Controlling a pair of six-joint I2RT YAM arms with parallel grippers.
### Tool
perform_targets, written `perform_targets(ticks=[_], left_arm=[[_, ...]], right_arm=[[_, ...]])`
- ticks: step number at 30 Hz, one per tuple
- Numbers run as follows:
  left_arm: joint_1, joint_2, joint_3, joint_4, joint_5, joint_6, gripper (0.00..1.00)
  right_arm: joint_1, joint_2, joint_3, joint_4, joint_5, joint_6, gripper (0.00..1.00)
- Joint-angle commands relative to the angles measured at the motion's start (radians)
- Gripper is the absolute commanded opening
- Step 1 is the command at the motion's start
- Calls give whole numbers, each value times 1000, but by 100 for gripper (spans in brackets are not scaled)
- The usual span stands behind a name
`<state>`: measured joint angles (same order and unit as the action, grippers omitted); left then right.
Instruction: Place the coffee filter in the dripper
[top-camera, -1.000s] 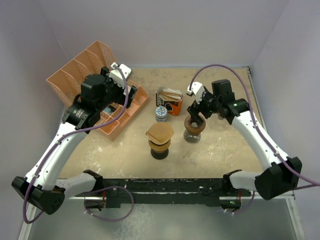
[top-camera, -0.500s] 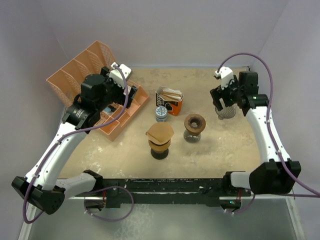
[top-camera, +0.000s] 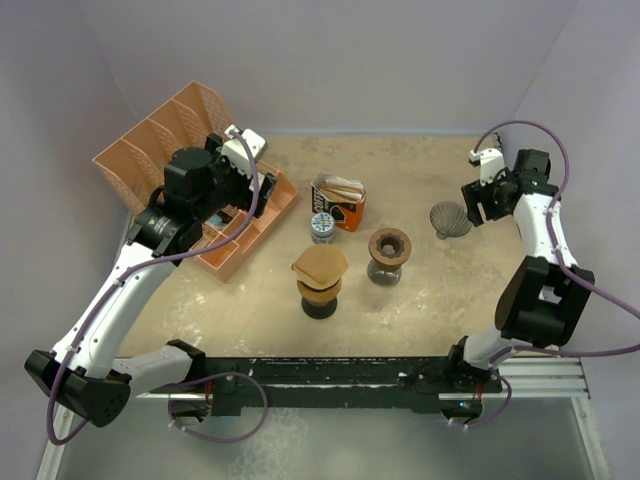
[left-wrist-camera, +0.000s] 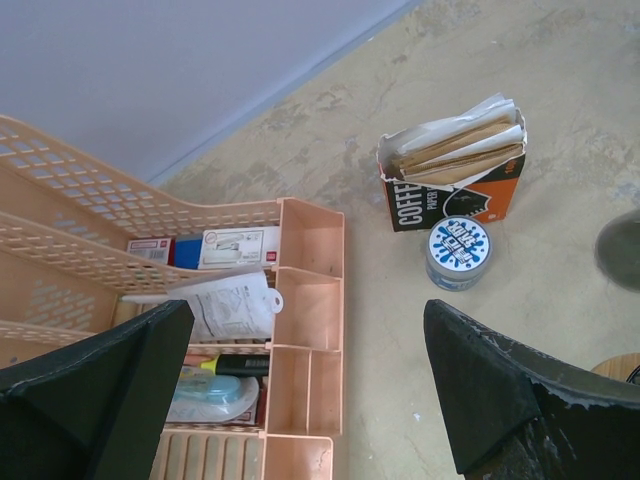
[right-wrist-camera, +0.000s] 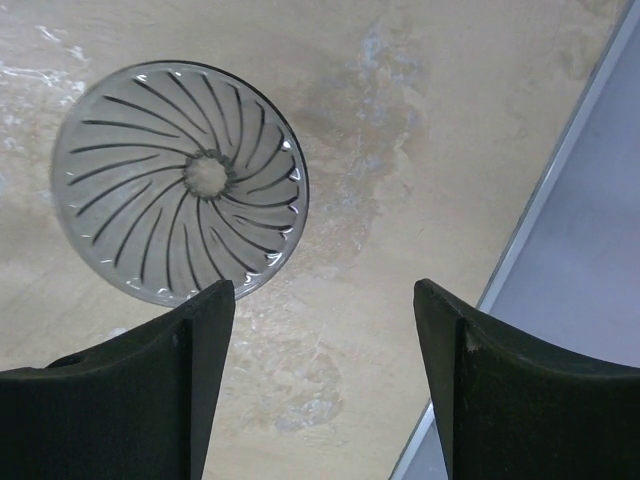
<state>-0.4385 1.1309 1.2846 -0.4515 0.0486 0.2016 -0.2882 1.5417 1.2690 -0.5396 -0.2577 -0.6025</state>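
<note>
My left hand (left-wrist-camera: 310, 325) hangs spread wide, empty, above the orange tray (left-wrist-camera: 300, 300). Well to its right, the paper filter (top-camera: 320, 262) sits atop a brown dripper (top-camera: 321, 290). It looks light, floppy and easily creased, so I'd pinch its rim gently. My right hand (right-wrist-camera: 322, 298) is spread, empty, beside the glass dripper (right-wrist-camera: 180, 180).

Top camera overlooks the whole table (top-camera: 450, 290); left wrist stares down close at the organizer (left-wrist-camera: 310, 290), right wrist at the glass dripper (right-wrist-camera: 180, 180), both shared overhead.
</note>
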Motion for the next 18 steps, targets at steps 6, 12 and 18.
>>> perform_targets(ticks=[6,12,18], left_arm=[[4,-6,37,23,26,-1,100],[4,-4,42,21,28,-1,100],[4,-2,45,20,31,1,100]], right_arm=[[-42,107,32,11,-160,-59,70],[-44,167,45,23,-224,-37,63],[-44,206,50,48,-240,-12,52]])
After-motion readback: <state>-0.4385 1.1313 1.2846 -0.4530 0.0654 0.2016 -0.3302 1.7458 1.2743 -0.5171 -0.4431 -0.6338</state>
